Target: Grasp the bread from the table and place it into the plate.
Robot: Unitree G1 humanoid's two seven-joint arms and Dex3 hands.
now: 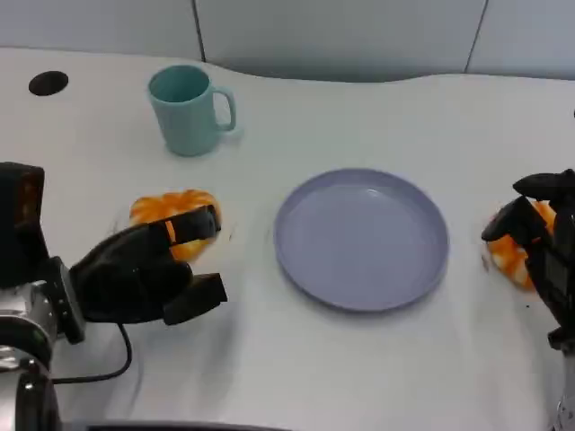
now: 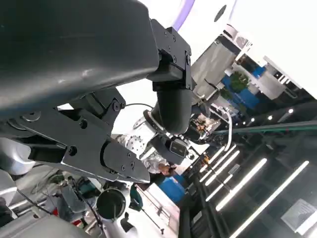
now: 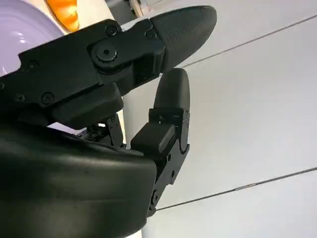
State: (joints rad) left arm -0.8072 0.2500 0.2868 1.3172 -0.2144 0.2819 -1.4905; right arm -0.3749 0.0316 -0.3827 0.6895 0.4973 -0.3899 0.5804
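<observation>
Two orange breads lie on the white table. The left bread point(image 1: 171, 211) is partly covered by the fingers of my left hand point(image 1: 144, 274), which reach over its near side with nothing gripped. The right bread point(image 1: 510, 256) lies just behind my right hand point(image 1: 544, 238), whose fingers are apart beside it. The lavender plate point(image 1: 361, 238) stands empty between the two hands. In the right wrist view the fingers point(image 3: 168, 34) are stretched out and hold nothing; an orange bread point(image 3: 64, 12) shows beside the plate's rim point(image 3: 20, 25).
A teal mug point(image 1: 187, 109) stands behind the left bread, handle to the right. A black round hole point(image 1: 48, 83) sits in the table's far left corner. A black cable point(image 1: 99, 373) runs along the table by my left forearm.
</observation>
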